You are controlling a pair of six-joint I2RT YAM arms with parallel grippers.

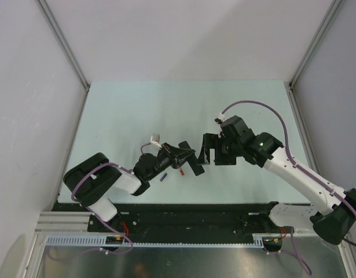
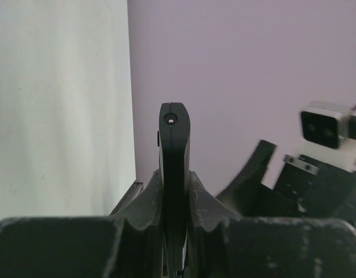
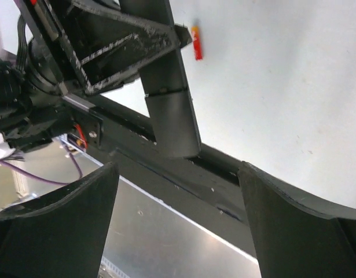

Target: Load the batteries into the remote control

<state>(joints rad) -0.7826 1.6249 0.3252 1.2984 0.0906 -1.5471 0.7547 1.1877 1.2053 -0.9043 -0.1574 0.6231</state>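
Observation:
My left gripper [image 1: 185, 155] is shut on the remote control [image 1: 195, 167], a slim black bar. In the left wrist view the remote [image 2: 174, 150] stands edge-on between the left gripper [image 2: 175, 200]. In the right wrist view the remote [image 3: 168, 98] hangs down from the left gripper [image 3: 123, 43]. My right gripper [image 1: 206, 150] is open and empty just right of the remote, which shows beyond its jaws [image 3: 178, 223]. A red-orange battery [image 1: 182, 171] [image 3: 196, 44] and a purple-blue battery [image 1: 164, 176] lie on the table under the left gripper. The bright blue and dark batteries are out of view.
The black base rail [image 1: 183, 213] and a metal plate [image 1: 189, 260] run along the near edge. Grey walls [image 1: 33, 87] close in the pale green table [image 1: 166, 110] on three sides. The right wrist camera [image 2: 324, 124] shows in the left wrist view.

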